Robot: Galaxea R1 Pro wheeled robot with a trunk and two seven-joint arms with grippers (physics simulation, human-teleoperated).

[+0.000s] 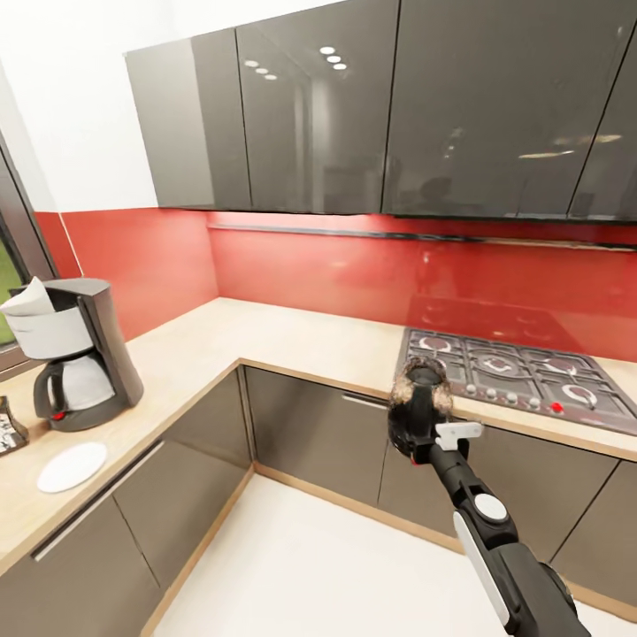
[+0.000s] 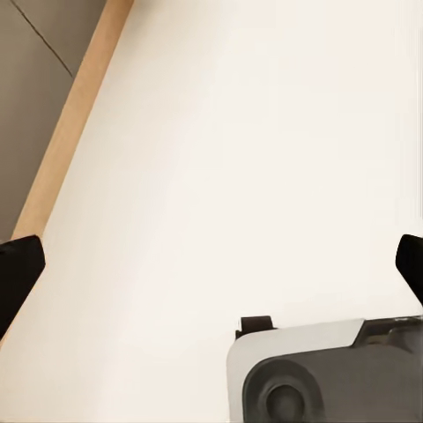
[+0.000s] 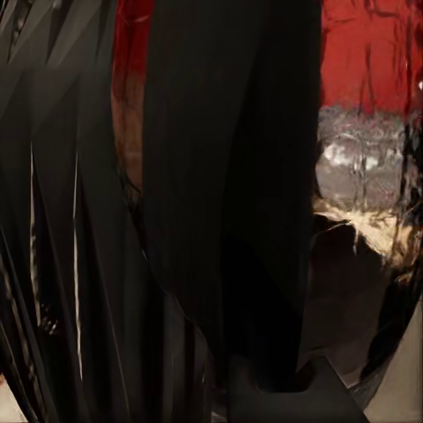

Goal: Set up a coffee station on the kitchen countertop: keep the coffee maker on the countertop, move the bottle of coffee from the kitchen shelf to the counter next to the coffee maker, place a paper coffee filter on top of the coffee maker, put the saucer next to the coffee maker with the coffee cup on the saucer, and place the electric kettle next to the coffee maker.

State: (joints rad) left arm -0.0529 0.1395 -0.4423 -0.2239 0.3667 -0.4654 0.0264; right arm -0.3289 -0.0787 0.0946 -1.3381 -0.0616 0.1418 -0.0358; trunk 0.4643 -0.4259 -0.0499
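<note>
The coffee maker (image 1: 75,358) stands on the kitchen countertop (image 1: 265,341) at the left, with a white paper filter (image 1: 31,298) sticking out of its top. In front of it lies the saucer (image 1: 72,466), bare. A small dark thing with a white label, seemingly the bottle of coffee (image 1: 9,427), is cut off by the picture's left edge. My right gripper (image 1: 431,440) is shut on the electric kettle (image 1: 414,407), held in the air before the cabinet fronts near the hob; its dark handle (image 3: 229,194) looms close in the right wrist view. My left gripper (image 2: 211,264) is open over the floor. The coffee cup is out of view.
A gas hob (image 1: 522,376) is set into the counter at the right. Grey wall cabinets (image 1: 354,106) hang over the red backsplash. Grey base cabinets (image 1: 310,433) meet in an L corner around the white floor (image 1: 336,575). Part of my base (image 2: 326,374) appears below the left gripper.
</note>
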